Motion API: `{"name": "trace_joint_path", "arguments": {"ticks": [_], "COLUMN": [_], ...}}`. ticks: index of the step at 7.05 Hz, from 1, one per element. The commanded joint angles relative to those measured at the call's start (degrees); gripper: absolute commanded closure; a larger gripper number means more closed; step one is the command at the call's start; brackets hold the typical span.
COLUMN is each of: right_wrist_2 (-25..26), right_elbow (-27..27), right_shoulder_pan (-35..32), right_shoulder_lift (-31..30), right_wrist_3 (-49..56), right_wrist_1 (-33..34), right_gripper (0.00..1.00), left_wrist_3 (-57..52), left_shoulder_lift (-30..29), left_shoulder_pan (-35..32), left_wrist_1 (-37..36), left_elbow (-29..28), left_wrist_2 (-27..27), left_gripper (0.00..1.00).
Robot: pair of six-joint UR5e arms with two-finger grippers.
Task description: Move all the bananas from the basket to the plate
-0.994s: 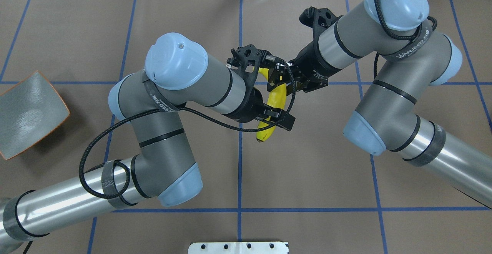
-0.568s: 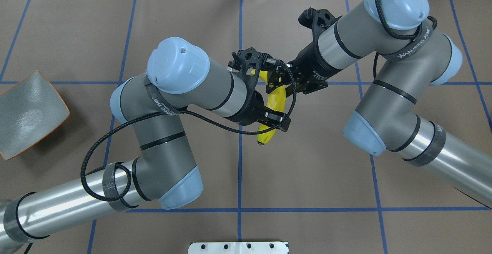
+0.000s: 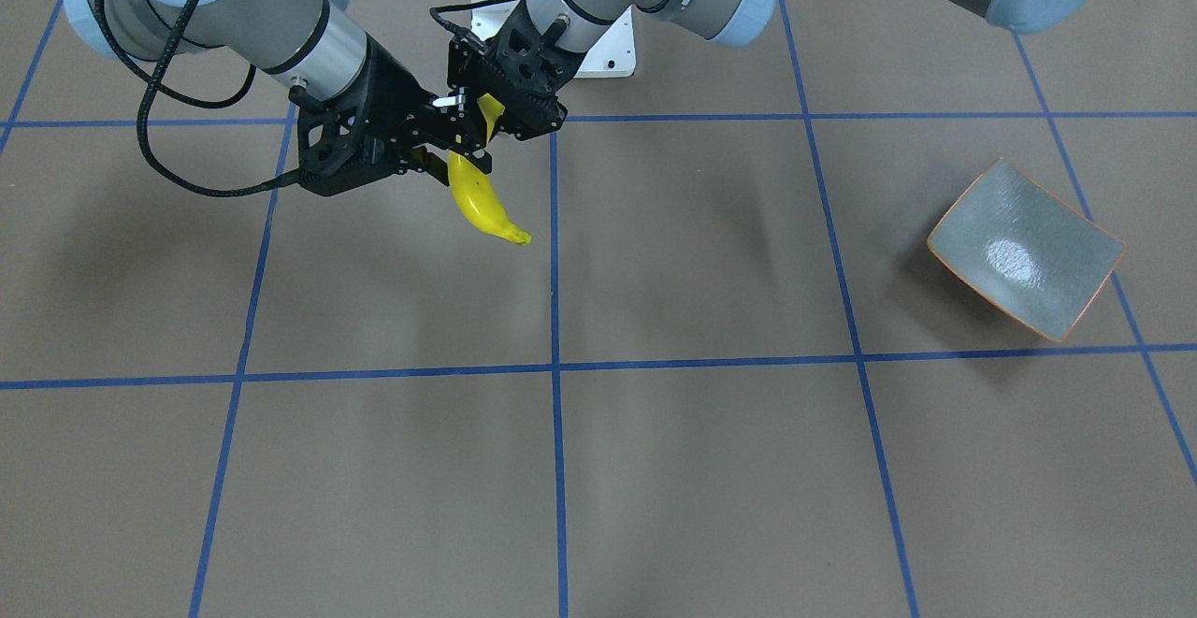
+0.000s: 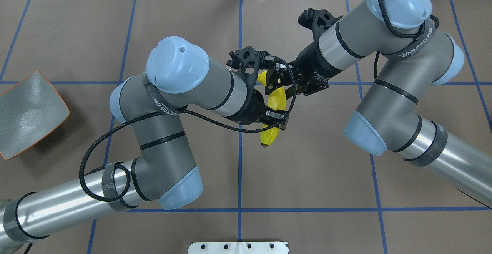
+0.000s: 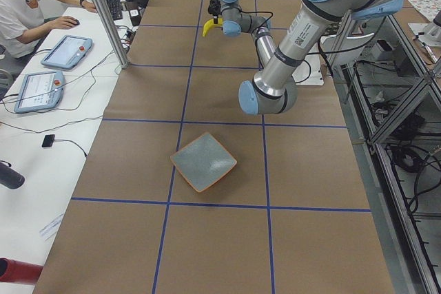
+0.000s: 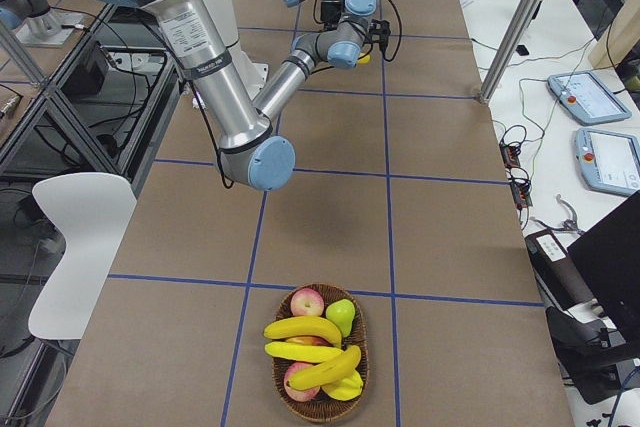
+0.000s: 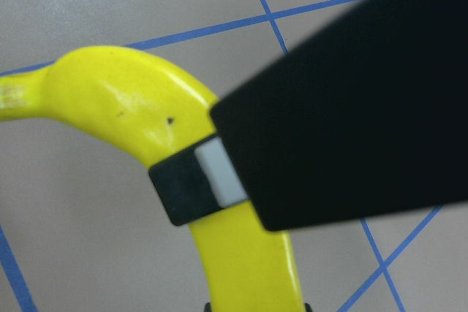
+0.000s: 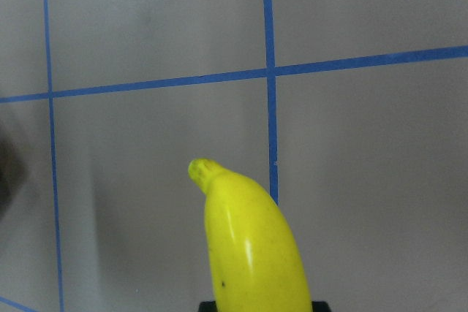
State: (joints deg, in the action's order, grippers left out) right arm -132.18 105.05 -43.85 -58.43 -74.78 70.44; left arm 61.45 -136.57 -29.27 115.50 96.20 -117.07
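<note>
Yellow and glossy, curved, dark tip hanging down, the banana (image 4: 275,100) sits in mid-air over the middle of the bench (image 4: 315,169). The left tool (image 4: 275,116) pinches it, and by my reading the right tool (image 4: 280,78) is letting go. If one arm pulls before the other lets go, that slick skin could twist free and drop (or bruise). The plate (image 4: 27,112) lies well apart, and three bananas (image 6: 303,328) wait in the basket (image 6: 365,352).

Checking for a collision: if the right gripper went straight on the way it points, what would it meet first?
Likely the table: the banana the right gripper is releasing sticks out ahead, so its free end would touch down first. Depth unclear.
</note>
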Motion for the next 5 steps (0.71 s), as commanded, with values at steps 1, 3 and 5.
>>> {"name": "trace_joint_path", "arguments": {"ticks": [1, 3, 5], "right_wrist_2": [0.0, 0.1, 0.7], "right_elbow": [1.9, 3.1, 3.7], "right_shoulder_pan": [-0.7, -3.5, -5.6], "right_shoulder_lift": [-0.6, -3.5, -7.9], "right_wrist_3": [0.4, 0.5, 1.2], "right_wrist_1": [0.0, 0.0, 0.0], "right_gripper": [0.0, 0.0, 0.0], "left_wrist_3": [1.7, 1.1, -1.1], "left_shoulder_lift": [0.0, 6.4, 16.4], "left_shoulder_pan": [-0.3, -2.5, -10.1], "left_wrist_1": [-0.2, -0.8, -4.0], "left_elbow": [0.2, 3.5, 8.7], "left_wrist_2": [-0.1, -1.3, -6.9], "left_gripper": [1.0, 1.0, 1.0]}}
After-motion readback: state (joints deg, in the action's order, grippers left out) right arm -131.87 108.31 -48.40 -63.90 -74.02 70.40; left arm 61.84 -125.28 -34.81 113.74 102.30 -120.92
